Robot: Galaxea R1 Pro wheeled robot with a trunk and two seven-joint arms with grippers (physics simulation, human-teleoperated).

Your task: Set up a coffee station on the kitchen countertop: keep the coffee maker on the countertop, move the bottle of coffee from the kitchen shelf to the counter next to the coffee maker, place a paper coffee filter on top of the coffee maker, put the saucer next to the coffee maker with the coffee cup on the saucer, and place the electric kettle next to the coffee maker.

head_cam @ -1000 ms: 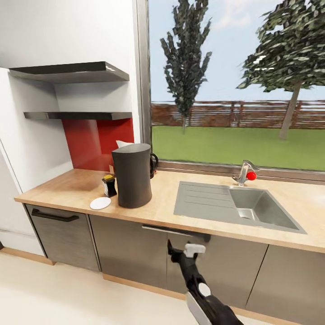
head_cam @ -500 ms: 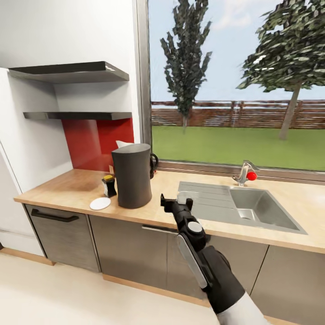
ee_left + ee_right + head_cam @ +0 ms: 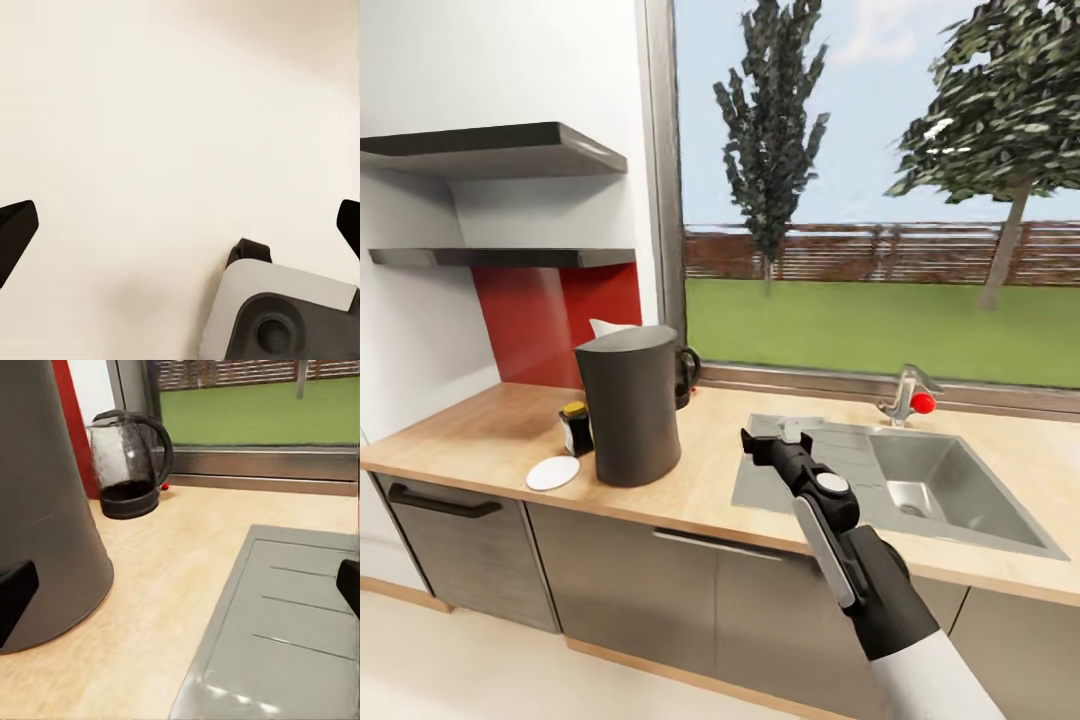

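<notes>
One open, empty right pincer (image 3: 778, 437) of mine nears the tall dark-grey coffee maker (image 3: 628, 406); the clear glass electric kettle (image 3: 126, 465) behind it likely needs grasping next.

Spread tool (image 3: 180, 225) above pale floor (image 3: 150, 112)

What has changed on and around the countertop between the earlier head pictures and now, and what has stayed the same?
The right gripper has risen from in front of the lower cabinets to above the sink's drainboard, its jaws open and empty. The camera has also shifted, so the whole scene sits differently. Nothing was grasped or released. The coffee maker, electric kettle, bottle of coffee and saucer kept their places on the countertop.
</notes>
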